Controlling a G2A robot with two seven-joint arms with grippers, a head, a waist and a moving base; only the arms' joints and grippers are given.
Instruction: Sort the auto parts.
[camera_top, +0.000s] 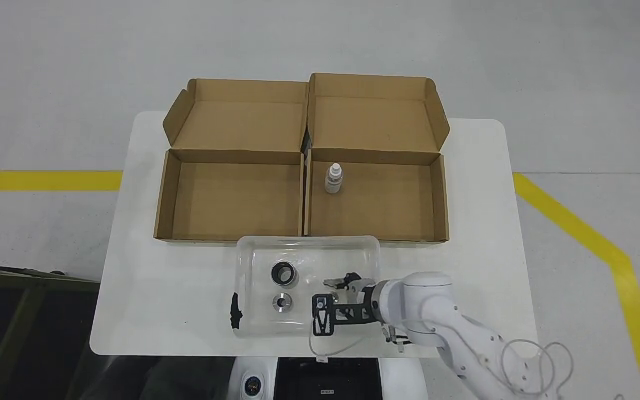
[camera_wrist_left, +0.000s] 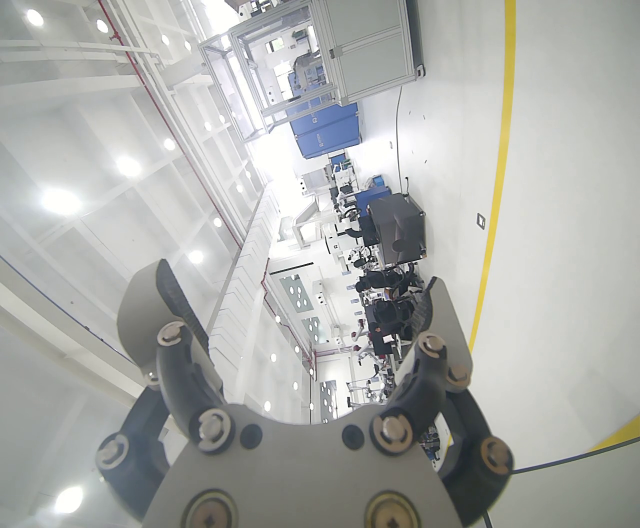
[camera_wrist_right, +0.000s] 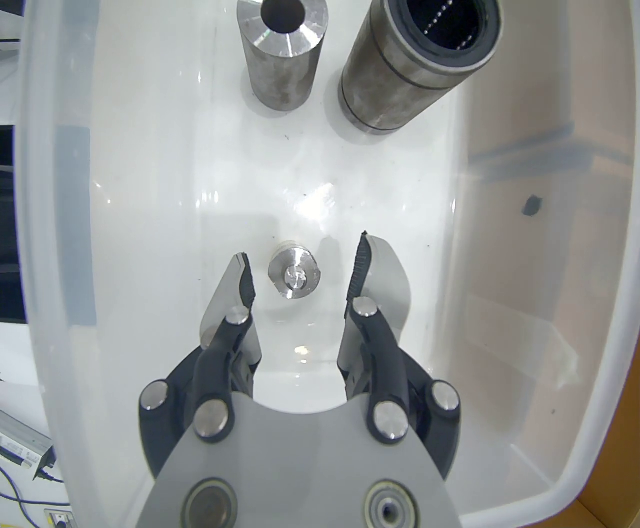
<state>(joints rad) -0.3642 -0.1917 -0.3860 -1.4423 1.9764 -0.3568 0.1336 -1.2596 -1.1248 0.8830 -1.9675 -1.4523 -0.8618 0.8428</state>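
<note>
A clear plastic bin (camera_top: 370, 250) sits at the table's front, and my right gripper (camera_wrist_right: 303, 250) is lowered into it, open. A small silver hex-headed part (camera_wrist_right: 293, 277) stands on the bin floor between its fingers, touching neither pad. Farther along the bin stand a plain steel sleeve (camera_wrist_right: 282, 55) and a larger ringed bearing cylinder (camera_wrist_right: 415, 65). The top view shows the same bearing (camera_top: 284, 272), the sleeve (camera_top: 283, 302) and the right gripper (camera_top: 328, 303). A white bottle (camera_top: 334, 178) stands in the right cardboard box (camera_top: 420, 200). My left gripper (camera_wrist_left: 300, 275) is open with nothing in it and points out at the room.
Two open cardboard boxes lie side by side behind the bin; the left box (camera_top: 230, 200) holds nothing. A small black piece (camera_top: 235, 312) sits at the bin's near left corner. Bare white table (camera_top: 140, 280) lies to either side of the bin.
</note>
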